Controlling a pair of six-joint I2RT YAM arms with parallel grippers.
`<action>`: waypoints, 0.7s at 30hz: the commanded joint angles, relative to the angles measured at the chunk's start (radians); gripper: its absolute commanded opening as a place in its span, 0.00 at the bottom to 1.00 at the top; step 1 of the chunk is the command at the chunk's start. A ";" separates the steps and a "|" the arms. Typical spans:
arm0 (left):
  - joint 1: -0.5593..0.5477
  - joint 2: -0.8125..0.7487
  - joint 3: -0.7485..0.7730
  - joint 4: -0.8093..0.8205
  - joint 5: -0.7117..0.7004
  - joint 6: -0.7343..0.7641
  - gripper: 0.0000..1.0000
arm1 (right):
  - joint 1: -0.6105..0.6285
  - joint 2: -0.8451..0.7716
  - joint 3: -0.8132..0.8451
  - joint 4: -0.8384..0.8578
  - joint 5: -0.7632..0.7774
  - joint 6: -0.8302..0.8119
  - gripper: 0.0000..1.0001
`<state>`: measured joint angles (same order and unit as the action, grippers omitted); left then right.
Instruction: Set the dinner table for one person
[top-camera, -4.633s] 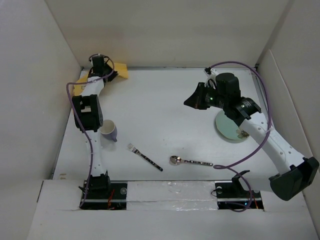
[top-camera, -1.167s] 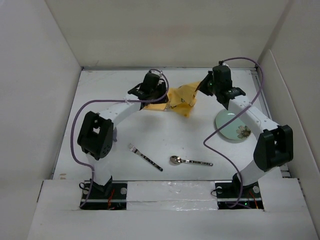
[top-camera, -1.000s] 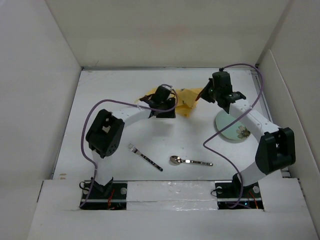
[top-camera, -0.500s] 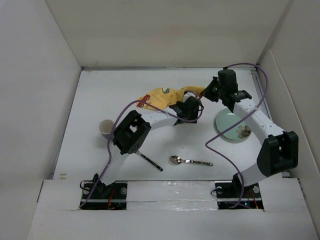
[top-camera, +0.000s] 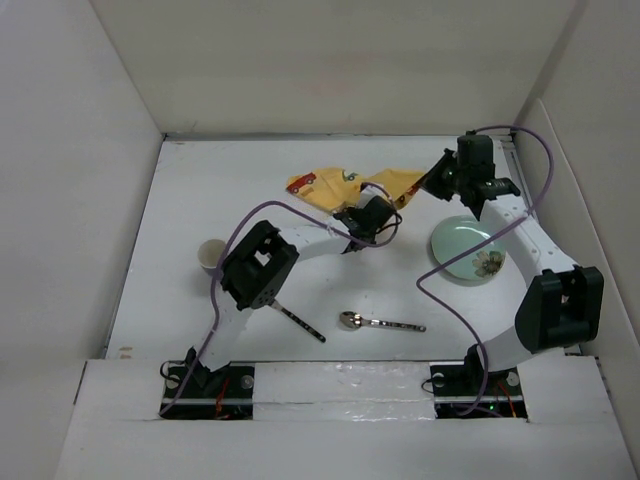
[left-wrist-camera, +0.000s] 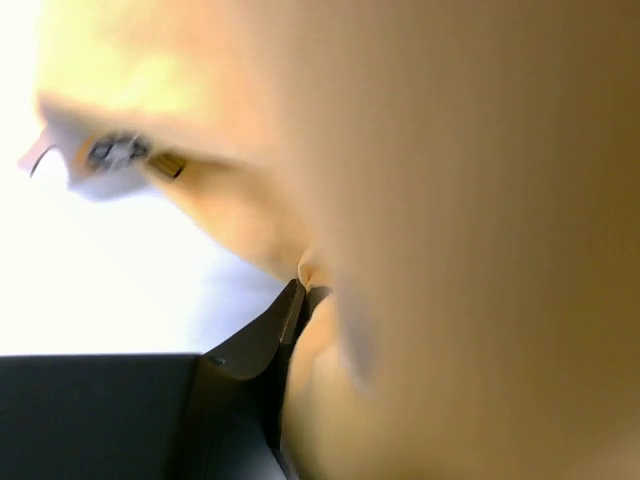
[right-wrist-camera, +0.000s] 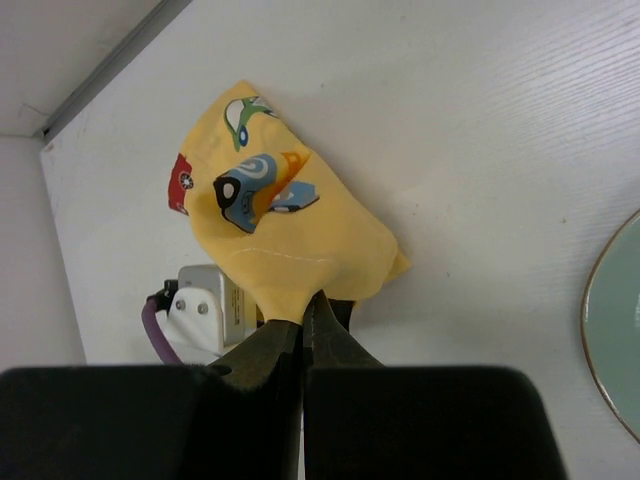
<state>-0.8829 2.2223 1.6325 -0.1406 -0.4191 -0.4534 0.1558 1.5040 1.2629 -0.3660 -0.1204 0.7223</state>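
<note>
Yellow cloth (top-camera: 325, 183): long axis L–R across table (top-camera: 220, 190).

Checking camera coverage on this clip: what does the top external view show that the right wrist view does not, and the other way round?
Only the top external view shows the cup, the fork and the spoon. Only the right wrist view shows, close up, the right gripper with its fingers shut on an edge of the yellow cloth, whose prints are sharp enough to read as cartoon cars. Both show the cloth, the pale green plate and the white dinner table.
</note>
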 joint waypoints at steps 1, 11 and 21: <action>-0.001 -0.218 -0.101 -0.024 -0.033 0.088 0.00 | -0.024 -0.041 0.070 0.010 -0.001 -0.007 0.00; 0.260 -0.592 -0.094 -0.172 0.160 0.166 0.00 | -0.044 -0.085 0.104 0.039 0.174 -0.110 0.00; 0.579 -0.290 0.678 -0.370 0.273 0.121 0.00 | -0.035 0.228 0.666 -0.024 0.163 -0.126 0.00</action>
<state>-0.3679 1.8832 2.0884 -0.4271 -0.1932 -0.3023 0.1184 1.7008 1.7569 -0.4034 0.0231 0.6197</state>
